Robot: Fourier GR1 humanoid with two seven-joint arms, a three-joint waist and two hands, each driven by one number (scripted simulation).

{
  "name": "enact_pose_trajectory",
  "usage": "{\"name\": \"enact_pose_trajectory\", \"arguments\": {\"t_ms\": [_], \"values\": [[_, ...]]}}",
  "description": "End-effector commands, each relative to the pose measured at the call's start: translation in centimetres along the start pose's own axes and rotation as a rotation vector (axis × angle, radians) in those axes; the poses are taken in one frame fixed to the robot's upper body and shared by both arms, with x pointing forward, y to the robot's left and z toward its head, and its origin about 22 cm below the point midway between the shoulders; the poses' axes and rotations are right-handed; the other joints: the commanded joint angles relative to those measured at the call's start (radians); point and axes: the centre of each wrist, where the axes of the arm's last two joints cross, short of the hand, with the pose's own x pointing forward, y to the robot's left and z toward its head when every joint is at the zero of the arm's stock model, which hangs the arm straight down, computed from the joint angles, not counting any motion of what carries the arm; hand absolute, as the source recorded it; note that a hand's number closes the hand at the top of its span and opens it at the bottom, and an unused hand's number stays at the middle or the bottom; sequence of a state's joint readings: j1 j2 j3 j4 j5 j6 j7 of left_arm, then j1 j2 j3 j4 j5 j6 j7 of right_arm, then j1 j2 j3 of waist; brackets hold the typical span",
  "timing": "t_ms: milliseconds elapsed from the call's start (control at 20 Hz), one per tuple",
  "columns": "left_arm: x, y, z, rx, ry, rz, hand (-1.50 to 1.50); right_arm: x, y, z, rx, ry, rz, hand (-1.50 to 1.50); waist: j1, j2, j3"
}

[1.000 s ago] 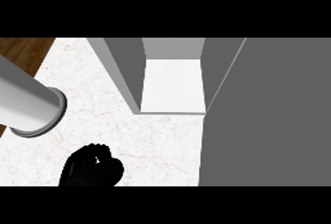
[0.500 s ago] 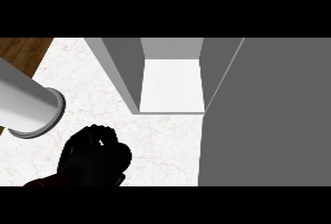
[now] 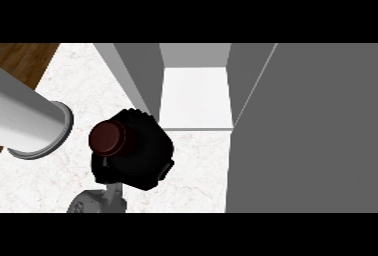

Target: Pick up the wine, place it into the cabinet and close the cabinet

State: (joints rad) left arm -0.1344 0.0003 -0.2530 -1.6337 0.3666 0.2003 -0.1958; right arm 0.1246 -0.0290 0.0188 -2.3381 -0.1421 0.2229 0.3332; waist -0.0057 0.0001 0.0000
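Item: wine [image 3: 108, 138], dark red round top showing, enclosed by my curled fingers [image 3: 144, 150], the hand's black mass wrapped round it. Just beyond my fingertips: open cabinet [image 3: 193, 97], white floor, grey walls, its grey door [image 3: 306, 130] standing to the side. Beneath: pale marble counter [image 3: 81, 90].

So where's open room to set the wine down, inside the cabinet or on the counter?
The cabinet floor, a bare white patch between its two grey side walls, is free. The open door walls off the right. The marble counter in front of the opening is bare. It is crowded at left, where the hand holding the wine sits beside the grey forearm.
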Motion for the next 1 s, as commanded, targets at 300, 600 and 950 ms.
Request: {"name": "enact_pose_trajectory", "arguments": {"t_ms": [300,600,950], "values": [[-1.6,-3.9,-4.1,-0.014,-0.014,-0.162,1.50,-1.3,-0.9,-0.1,0.001,-0.002,0.005,-1.50,-0.001,0.000,0.000],[-6.2,-3.8,-2.0,-0.013,0.039,-0.207,1.50,-0.5,-1.4,0.5,-0.017,-0.021,0.003,-1.50,-0.005,0.000,0.000],[-6.9,-4.3,-4.3,0.042,0.065,-0.191,1.50,-0.4,-0.6,-0.2,-0.017,-0.010,0.000,-1.50,-0.003,0.000,0.000]]}}
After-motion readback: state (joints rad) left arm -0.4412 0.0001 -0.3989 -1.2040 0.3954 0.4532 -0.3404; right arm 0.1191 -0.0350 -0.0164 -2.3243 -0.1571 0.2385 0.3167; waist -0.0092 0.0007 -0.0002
